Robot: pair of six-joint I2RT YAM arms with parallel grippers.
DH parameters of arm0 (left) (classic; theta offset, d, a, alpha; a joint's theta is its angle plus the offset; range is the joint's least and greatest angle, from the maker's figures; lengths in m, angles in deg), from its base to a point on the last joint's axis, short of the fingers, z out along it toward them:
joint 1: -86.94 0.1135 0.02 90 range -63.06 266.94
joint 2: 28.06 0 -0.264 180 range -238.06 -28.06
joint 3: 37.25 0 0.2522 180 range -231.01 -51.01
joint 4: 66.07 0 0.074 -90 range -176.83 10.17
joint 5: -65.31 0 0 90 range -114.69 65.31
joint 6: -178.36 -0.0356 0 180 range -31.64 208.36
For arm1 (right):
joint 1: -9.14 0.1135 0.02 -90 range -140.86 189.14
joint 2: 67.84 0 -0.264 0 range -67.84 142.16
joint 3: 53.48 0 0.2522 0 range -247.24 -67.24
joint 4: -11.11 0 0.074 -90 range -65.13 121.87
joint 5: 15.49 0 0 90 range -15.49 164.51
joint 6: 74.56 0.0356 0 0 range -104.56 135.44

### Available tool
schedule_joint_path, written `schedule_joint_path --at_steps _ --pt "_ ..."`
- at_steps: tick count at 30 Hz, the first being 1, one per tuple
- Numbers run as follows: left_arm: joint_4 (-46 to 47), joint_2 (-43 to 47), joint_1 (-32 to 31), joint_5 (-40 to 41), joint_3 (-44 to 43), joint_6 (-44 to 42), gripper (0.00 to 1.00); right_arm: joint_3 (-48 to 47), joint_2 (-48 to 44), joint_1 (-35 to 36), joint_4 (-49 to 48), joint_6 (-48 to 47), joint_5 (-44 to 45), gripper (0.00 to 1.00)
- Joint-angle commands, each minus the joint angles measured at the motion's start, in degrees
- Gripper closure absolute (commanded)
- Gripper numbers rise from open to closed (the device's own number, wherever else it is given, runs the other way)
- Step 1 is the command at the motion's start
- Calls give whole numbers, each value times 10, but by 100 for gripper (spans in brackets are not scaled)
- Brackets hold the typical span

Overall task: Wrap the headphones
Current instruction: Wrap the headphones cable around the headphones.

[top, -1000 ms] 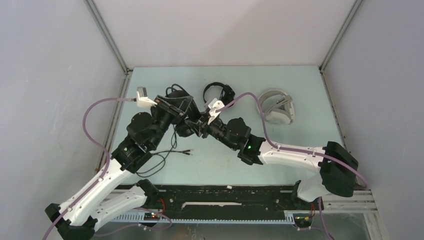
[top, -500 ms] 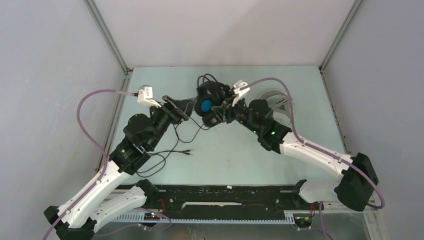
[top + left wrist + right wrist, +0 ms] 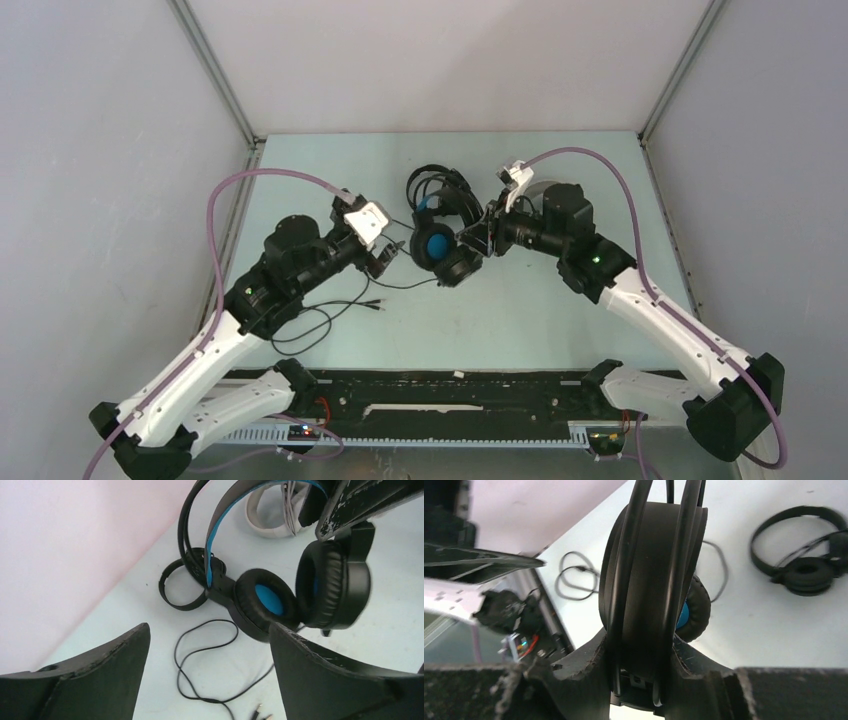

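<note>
Right wrist view: right tool (image 3: 639, 647) is clamping the blue-lined headphones (image 3: 649, 570) by the headband just above one earcup, left tool (image 3: 207, 630) is gaping empty, so the loose cable (image 3: 175, 657) is risking snagging the slim headset (image 3: 806, 572).

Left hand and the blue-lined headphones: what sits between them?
Left wrist view: only a thin black cable loop on the table, between the left hand and the blue-lined headphones.
</note>
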Motion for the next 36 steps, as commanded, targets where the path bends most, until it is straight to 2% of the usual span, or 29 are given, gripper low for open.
schedule_joint_path --at_steps 1,3,8,14,19,29,33,36 --pt "-2 19 -3 -80 -17 -160 6 -48 -22 -7 -7 34 -159 100" --pt "3 18 -5 -99 -15 -187 1 -54 -16 -7 0 44 -199 100" --pt "3 6 -8 -123 -26 -243 0 -71 9 -7 10 68 -271 100" --pt "-22 -32 -9 -159 -57 -247 2 -75 17 -6 18 68 -297 100" --pt "-13 -67 -9 -148 -75 -240 5 -74 23 2 25 63 -298 100" --pt "-35 -104 -9 -212 -86 -271 20 -94 59 23 67 54 -295 100" --pt "-42 -102 -9 -210 -85 -285 31 -99 71 25 67 55 -301 100" --pt "-35 -95 -9 -205 -79 -285 34 -108 82 27 77 54 -302 100"
